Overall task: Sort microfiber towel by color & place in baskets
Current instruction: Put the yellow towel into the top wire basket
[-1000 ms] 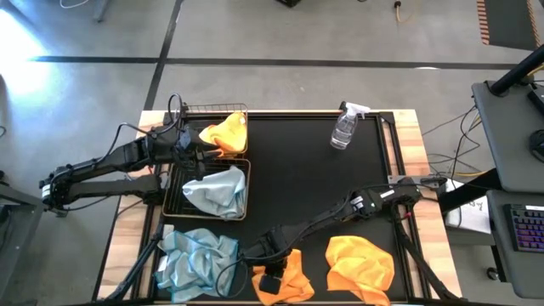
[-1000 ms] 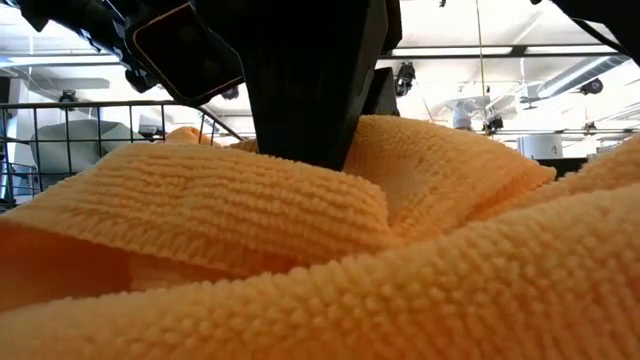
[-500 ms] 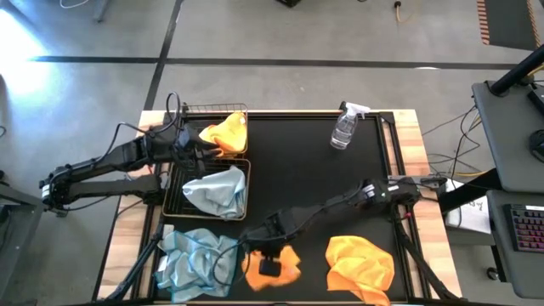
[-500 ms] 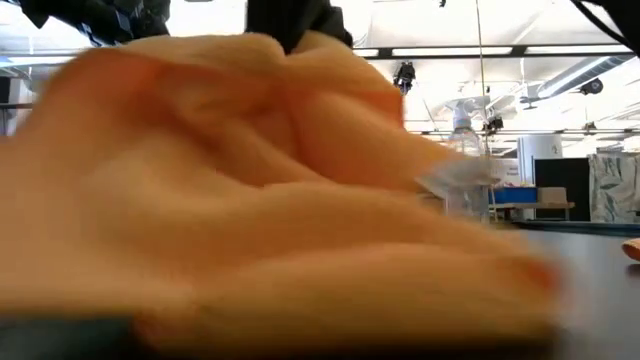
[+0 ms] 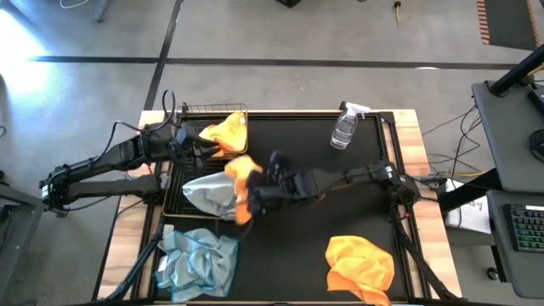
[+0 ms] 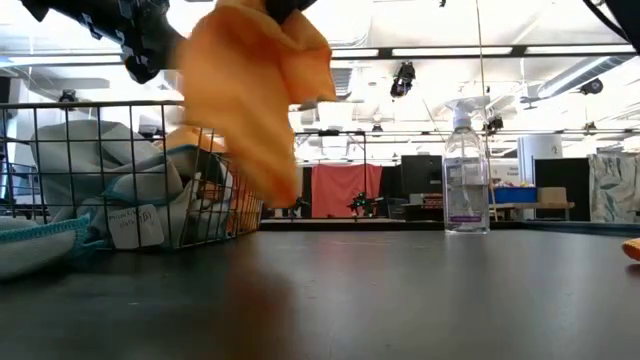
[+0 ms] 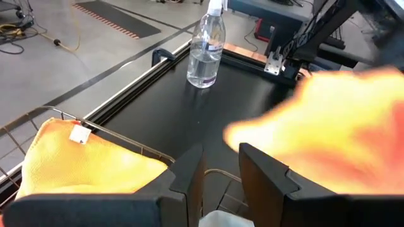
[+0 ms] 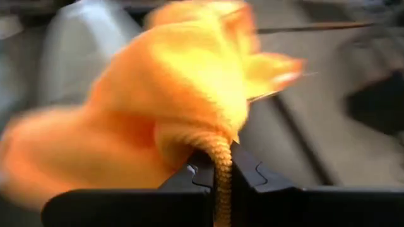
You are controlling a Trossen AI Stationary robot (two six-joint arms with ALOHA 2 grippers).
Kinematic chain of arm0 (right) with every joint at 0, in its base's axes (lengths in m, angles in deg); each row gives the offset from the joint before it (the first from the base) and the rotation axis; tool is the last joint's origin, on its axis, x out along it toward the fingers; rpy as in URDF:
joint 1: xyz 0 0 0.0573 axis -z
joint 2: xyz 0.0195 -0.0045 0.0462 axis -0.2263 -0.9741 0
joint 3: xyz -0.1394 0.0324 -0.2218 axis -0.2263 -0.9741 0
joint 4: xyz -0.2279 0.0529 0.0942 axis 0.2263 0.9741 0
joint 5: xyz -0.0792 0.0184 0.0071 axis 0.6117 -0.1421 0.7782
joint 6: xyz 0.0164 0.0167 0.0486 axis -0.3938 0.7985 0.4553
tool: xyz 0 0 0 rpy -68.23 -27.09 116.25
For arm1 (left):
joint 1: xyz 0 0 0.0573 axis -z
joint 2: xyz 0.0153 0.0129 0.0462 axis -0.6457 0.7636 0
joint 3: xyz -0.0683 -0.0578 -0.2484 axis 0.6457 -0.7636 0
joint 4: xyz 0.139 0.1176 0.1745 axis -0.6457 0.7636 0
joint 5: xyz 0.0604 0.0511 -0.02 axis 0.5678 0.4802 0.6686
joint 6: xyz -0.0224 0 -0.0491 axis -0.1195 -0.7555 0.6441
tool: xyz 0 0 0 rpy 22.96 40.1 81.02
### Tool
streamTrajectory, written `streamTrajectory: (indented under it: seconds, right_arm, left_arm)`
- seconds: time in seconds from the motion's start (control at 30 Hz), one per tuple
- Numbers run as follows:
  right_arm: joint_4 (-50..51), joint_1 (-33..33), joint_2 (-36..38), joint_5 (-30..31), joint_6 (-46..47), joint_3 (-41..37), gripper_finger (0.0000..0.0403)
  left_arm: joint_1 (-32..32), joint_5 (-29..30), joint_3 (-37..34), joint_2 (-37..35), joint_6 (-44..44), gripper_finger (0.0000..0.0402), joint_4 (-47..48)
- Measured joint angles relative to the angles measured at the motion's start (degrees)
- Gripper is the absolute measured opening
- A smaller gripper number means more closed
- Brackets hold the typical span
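An orange microfiber towel point(image 5: 240, 183) is pinched in the closed right claw point(image 5: 252, 197) and is held aloft just beside the nearer wire basket point(image 5: 172, 202), its cloth hanging over that basket's inner edge. A pale blue-grey towel point(image 5: 212, 191) already lies in this basket, while the farther basket point(image 5: 204, 110), directly behind it, holds another orange towel point(image 5: 225, 133). The left claw point(image 7: 218, 165) is held partly open and empty over the baskets, close to the farther one. A second blue-grey towel point(image 5: 195, 259) is left on the tabletop point(image 5: 306, 246) in front of the nearer basket, and a last orange towel point(image 5: 360, 263) lies well off to its side; the spray bottle point(image 5: 343, 127) stands well apart. A wrong sort is the risk: if the cloth is let go here, it would drop among the blue-grey one, and the trailing end could catch on the wire rim. Compared with a second ago, the carried towel has been lifted from the front edge of the tabletop and brought across to the baskets.
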Motion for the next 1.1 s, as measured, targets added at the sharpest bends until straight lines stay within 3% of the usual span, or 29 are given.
streamTrajectory:
  seconds: [0.1,0.2,0.4,0.57,0.9,1.1]
  right_arm:
    - [-2.94,3.77,0.26,2.62,-2.87,0.0,0.0009]
    - [-9.55,7.56,0.3,1.14,-7.94,-0.02,0.0009]
    - [-27.27,15.06,0.3,-12.87,-14.32,-0.02,0.0009]
    - [-37.02,19.46,0.3,-18.66,-16.48,-0.02,0.0009]
    - [-44.87,25.31,0.29,-29.95,-12.47,-0.02,0.0009]
    - [-49.5,26.85,-2.19,-31.02,-9.62,-0.07,0.0009]
  left_arm:
    - [0.0,-0.01,0.0,0.0,0.28,0.0084,0.03]
    - [0.0,-0.02,0.0,-0.02,0.37,0.0084,0.04]
    - [0.0,-0.02,0.0,-0.06,0.37,0.0084,0.17]
    - [0.0,-0.02,0.0,-0.15,0.15,0.0084,0.57]
    - [0.0,-0.04,0.0,-0.19,-0.02,0.0084,0.59]
    - [0.0,-0.03,0.0,-0.07,-0.02,0.0084,0.52]
